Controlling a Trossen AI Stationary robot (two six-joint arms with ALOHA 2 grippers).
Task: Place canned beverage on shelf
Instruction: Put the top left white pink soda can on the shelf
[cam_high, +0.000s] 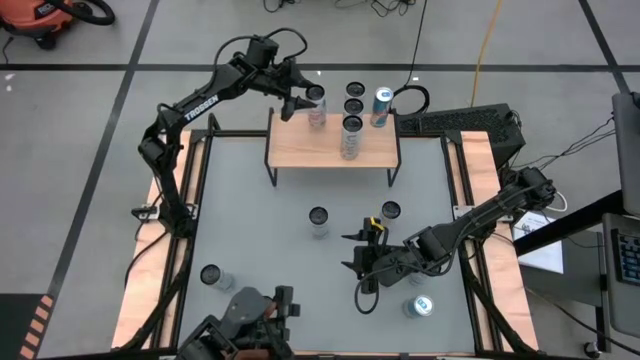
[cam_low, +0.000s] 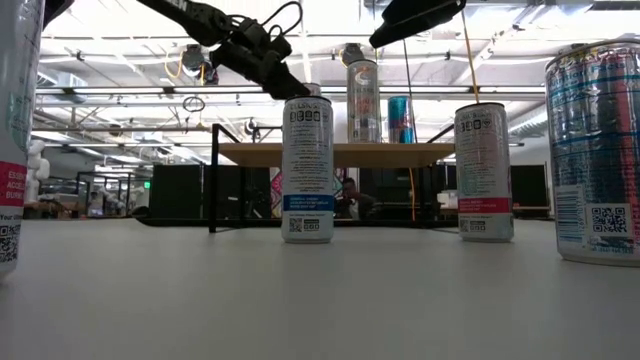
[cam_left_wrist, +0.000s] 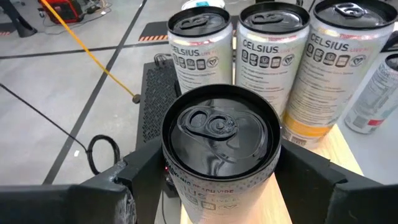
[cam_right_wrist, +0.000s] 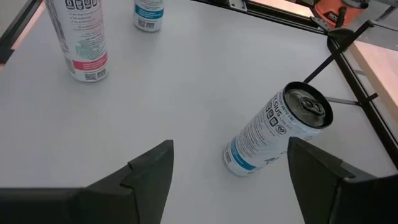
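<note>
5 cans (cam_high: 352, 106) on the shelf (cam_high: 300, 150)

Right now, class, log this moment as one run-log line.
left gripper: around can on shelf | right gripper: open above table | shelf: four other cans

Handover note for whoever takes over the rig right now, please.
Left gripper: fingers closed on a silver, dark-topped drink can standing upright at one end of the wood-topped, black-legged shelf.
Right gripper: open, empty, high over the grey table.
Done: four other cans stand on the shelf.
Left: release this can; six cans remain on the table.
</note>
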